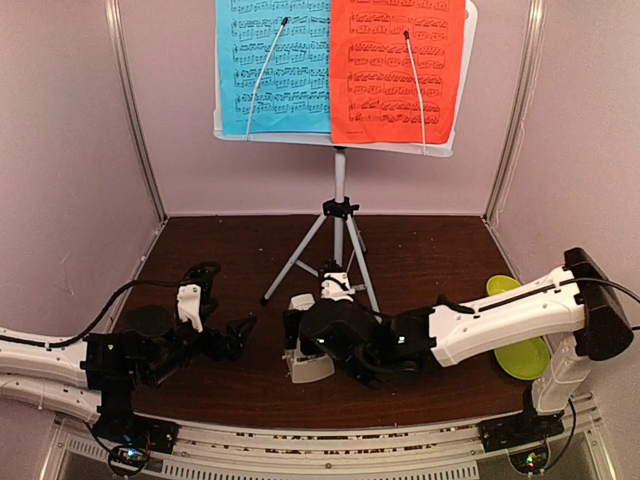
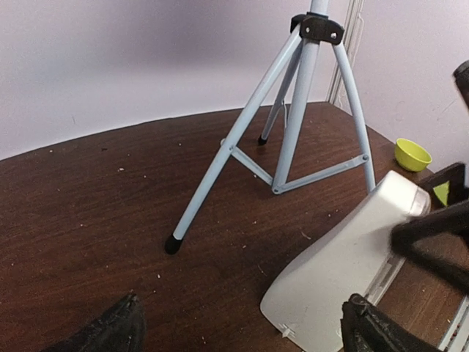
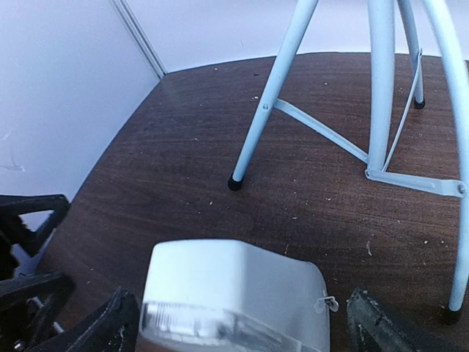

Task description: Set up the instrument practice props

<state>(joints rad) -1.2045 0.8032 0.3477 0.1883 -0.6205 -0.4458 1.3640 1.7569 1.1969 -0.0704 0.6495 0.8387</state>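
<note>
The music stand's tripod (image 1: 338, 232) stands at the middle of the dark table (image 1: 440, 250). High above it the white desk (image 1: 340, 143) carries the blue sheet (image 1: 272, 65) on the left and the red sheet (image 1: 398, 70) on the right, each under a thin wire arm.

The white metronome (image 1: 312, 368) is just in front of the tripod's near feet, and in the left wrist view it looks tilted while standing upright. The right end effector (image 3: 238, 308) is around it with its fingers (image 3: 110, 326) spread. A gap shows on one side, and I cannot tell whether the other finger touches.

The left end effector (image 1: 235, 335) is left of the tripod and near the metronome, spread wide and holding nothing.

Right of the tripod, a flat green dish (image 1: 525, 358) lies partly under the right arm, and a small green bowl (image 2: 412, 154) sits by the wall.
</note>
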